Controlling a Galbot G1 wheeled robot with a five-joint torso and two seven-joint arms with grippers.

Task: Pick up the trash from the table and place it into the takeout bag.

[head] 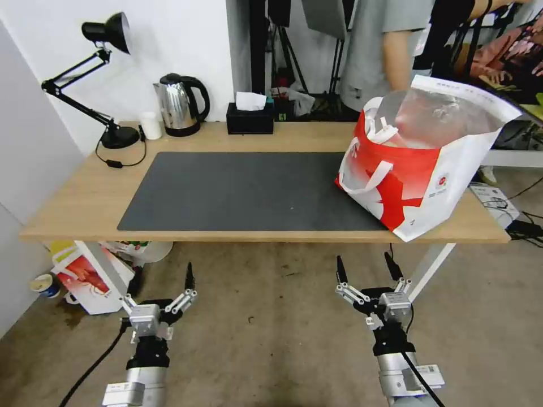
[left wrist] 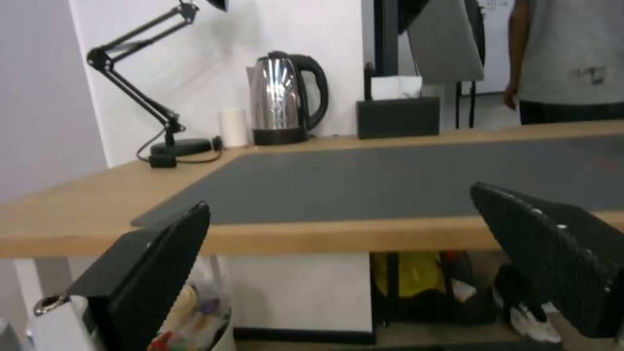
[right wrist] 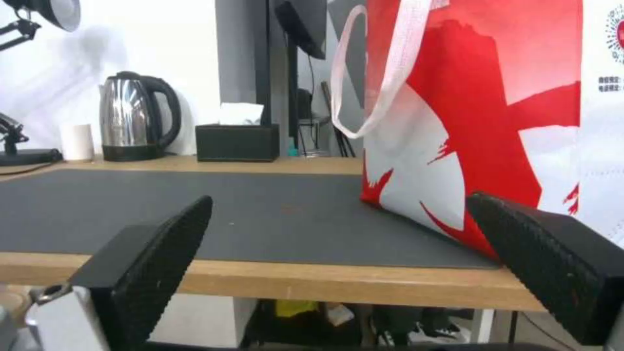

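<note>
Facing right gripper [head: 366, 270] (empty): takeout bag [head: 421, 169].

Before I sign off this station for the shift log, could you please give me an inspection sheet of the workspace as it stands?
Surface: long light-wood table with a dark grey rectangular mat; no trash seen on it.
Job's things: large white takeout bag with red pattern stands open at the table's right end, partly on the mat.
Clutter: steel kettle with black handle, black tissue box, black desk lamp, small white cup, all along the back edge.
Grippers: left claw and right claw open, empty, low in front of the table.
Cables: lamp cord on the tabletop.
Surroundings: red-and-white carton on the floor under the table's left end.
</note>
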